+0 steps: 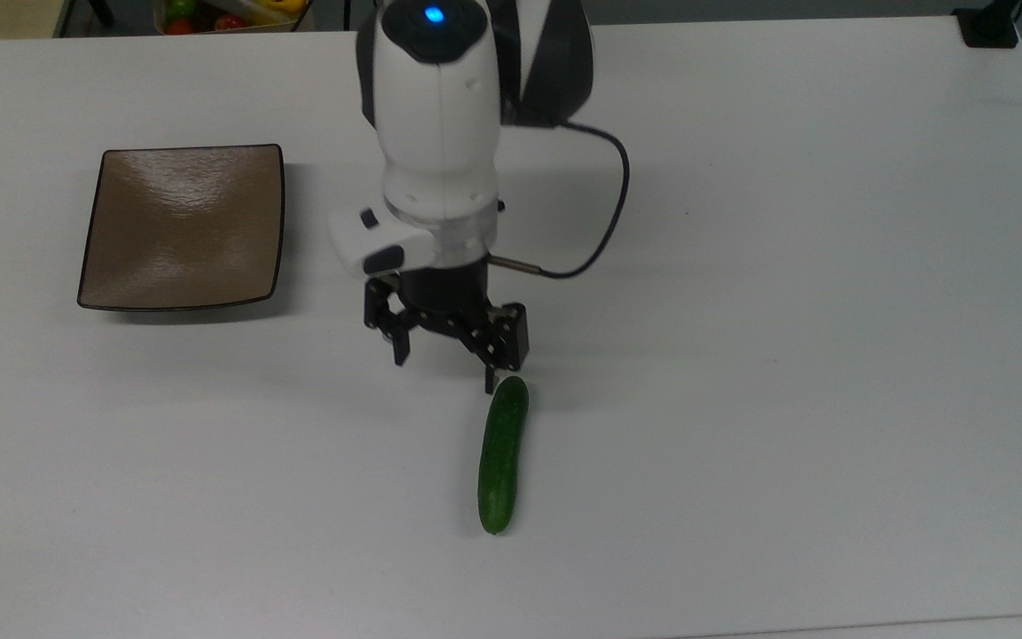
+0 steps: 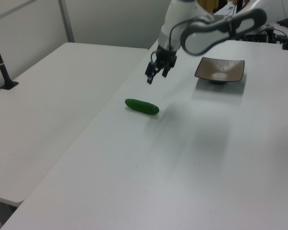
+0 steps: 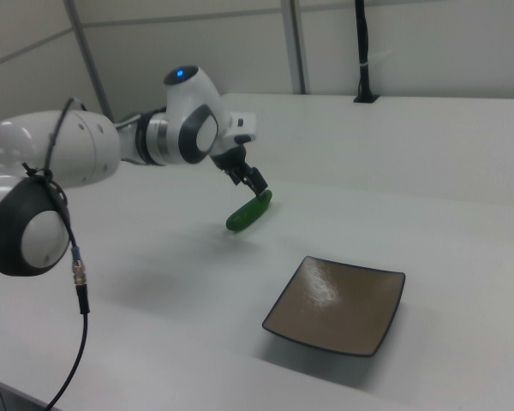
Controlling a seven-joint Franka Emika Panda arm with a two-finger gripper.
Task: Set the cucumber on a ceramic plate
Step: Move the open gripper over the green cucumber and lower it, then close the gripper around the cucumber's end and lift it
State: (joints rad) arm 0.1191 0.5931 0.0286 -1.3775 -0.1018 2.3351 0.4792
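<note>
A dark green cucumber lies on the white table, lengthwise up and down in the top view, well to the lower right of the plate. It also lies flat in the left view and in the right view. The square tan-brown ceramic plate sits bare at the top view's left. My gripper hangs open above the table just past the cucumber's upper end, one fingertip close to that end. It holds nothing.
A black cable loops from the wrist to the top view's right. A black post base stands at the table's far right corner. A second white table adjoins on the left view's left. Fruit lies beyond the far edge.
</note>
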